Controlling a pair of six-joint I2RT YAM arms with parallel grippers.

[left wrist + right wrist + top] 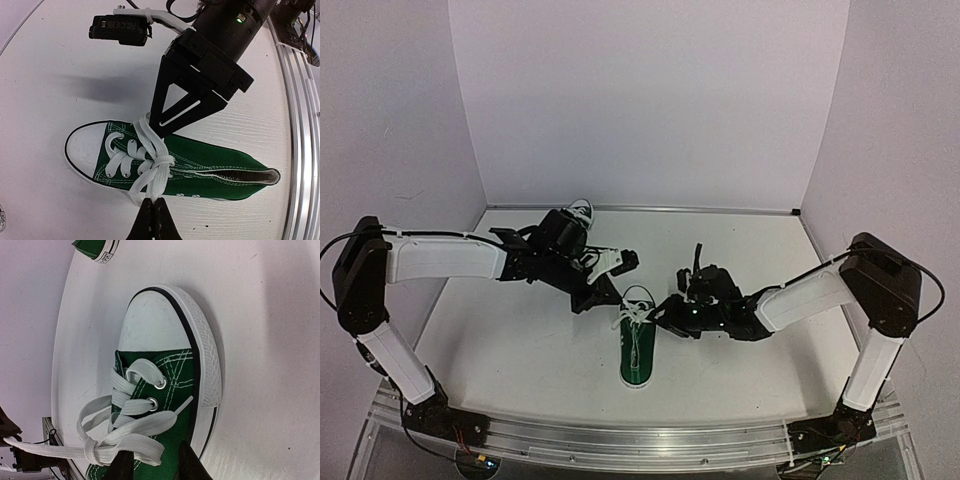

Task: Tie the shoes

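One dark green sneaker (638, 352) lies at the table's middle, toe away from the bases. Its white laces are crossed into a knot (163, 162). My left gripper (153, 216) is shut on a lace loop on one side of the shoe (210, 162); in the top view this gripper (610, 303) sits left of the toe. My right gripper (156, 466) is open at the shoe's other side (663, 310), with a flat lace loop (142, 447) lying between its fingers over the green canvas (172, 372). The second sneaker (580, 212) lies at the back, mostly hidden by my left arm; its edge also shows in the right wrist view (95, 247).
A metal rail (640, 445) runs along the table's near edge, close to the shoe's heel (300, 125). Pale walls enclose the table on the left, back and right. The right arm's wrist camera (120, 29) hangs to the right of the toe cap.
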